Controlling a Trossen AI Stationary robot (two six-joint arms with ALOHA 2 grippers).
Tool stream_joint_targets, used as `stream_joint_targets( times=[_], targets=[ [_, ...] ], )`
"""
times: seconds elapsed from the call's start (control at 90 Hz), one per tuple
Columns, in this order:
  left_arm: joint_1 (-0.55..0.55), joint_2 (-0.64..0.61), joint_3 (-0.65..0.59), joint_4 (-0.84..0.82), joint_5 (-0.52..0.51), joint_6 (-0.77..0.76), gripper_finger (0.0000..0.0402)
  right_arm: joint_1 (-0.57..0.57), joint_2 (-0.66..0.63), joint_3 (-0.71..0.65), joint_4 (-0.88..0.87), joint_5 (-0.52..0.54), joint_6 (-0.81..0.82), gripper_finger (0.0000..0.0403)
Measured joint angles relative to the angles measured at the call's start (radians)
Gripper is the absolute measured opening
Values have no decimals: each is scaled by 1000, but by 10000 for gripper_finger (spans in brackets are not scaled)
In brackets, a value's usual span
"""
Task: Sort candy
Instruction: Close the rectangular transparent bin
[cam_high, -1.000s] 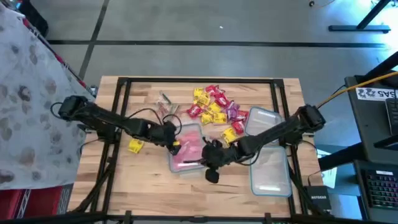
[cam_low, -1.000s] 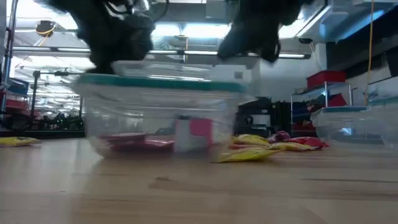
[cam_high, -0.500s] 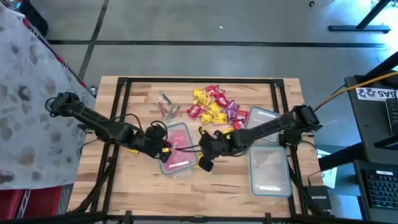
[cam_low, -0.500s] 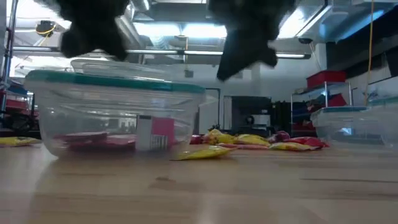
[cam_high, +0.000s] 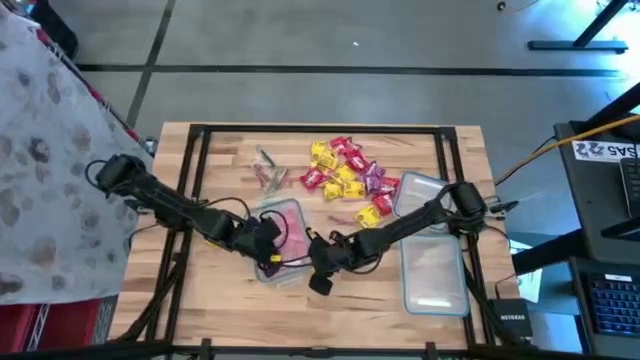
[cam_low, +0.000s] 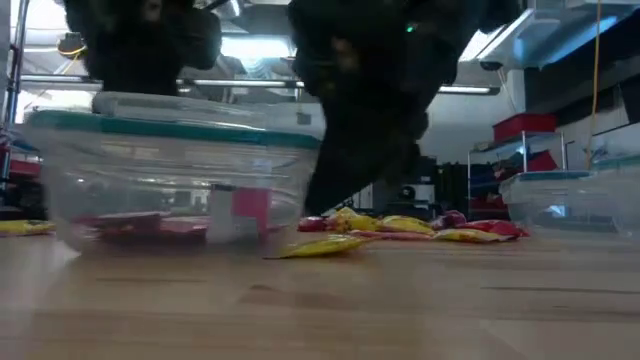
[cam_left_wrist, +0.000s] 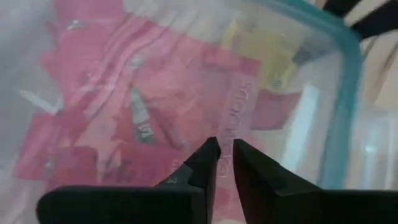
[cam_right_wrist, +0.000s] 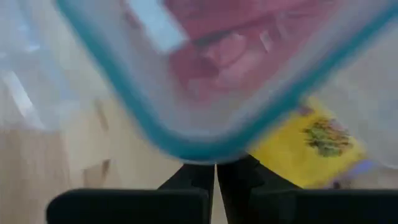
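A clear container (cam_high: 285, 232) with a teal rim (cam_low: 170, 125) and a clear lid stands on the table's middle, with pink candy (cam_left_wrist: 124, 106) inside. My left gripper (cam_high: 266, 243) is over its left part, fingers almost together. My right gripper (cam_high: 320, 268) is shut at its near right corner. Loose candy (cam_high: 345, 172), red, yellow and purple, lies in a heap at the far middle. One yellow piece (cam_low: 325, 245) lies beside the container. My left gripper (cam_left_wrist: 225, 163) comes from above, its fingertips (cam_left_wrist: 208, 155) against the container's clear lid (cam_left_wrist: 239, 102) near the left end. Only a narrow slit shows between the fingers, and nothing is pinched in it. My right gripper (cam_right_wrist: 216, 171) points its shut fingers steeply down at the container's rounded corner (cam_right_wrist: 199, 146), just below the teal rim. The container stands flat on the table. Whether the tips touch it, I cannot tell.
Two more clear containers (cam_high: 422, 195) (cam_high: 434, 275) stand at the table's right. Two silvery-clear pieces (cam_high: 268, 172) lie at the far left of the heap. A yellow piece (cam_low: 25, 227) lies on the left. A black frame borders the table.
The container with the pink candy has slid along the table toward the left edge, staying upright. Both grippers have gone left with it. My right gripper has also come down beside the container's right end.
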Motion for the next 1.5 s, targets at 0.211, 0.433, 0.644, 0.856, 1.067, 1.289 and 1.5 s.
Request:
stream_joint_targets(
  times=[0.211,0.433,0.644,0.856,1.067,1.289,1.5],
  targets=[
    [-79,-5,-1,-55,2,-7,36,0,48,6,-45,20,33,0],
    [-136,-5,-3,-71,-1,-32,36,-3,-5,1,-342,170,34,0],
    [-141,-4,-5,-54,-38,-53,36,-17,-150,-4,-528,230,27,0],
    [-138,10,-5,-4,-109,-8,36,-15,-196,-2,-226,33,-40,0],
    [-132,74,-2,53,-103,33,36,-42,-120,-3,-21,-6,-8,0],
    [-132,111,-2,124,-91,41,36,-97,-118,-1,-15,-7,37,0],
    [-132,116,-3,128,-93,64,36,-144,-99,0,-16,-19,37,0]
  ],
)
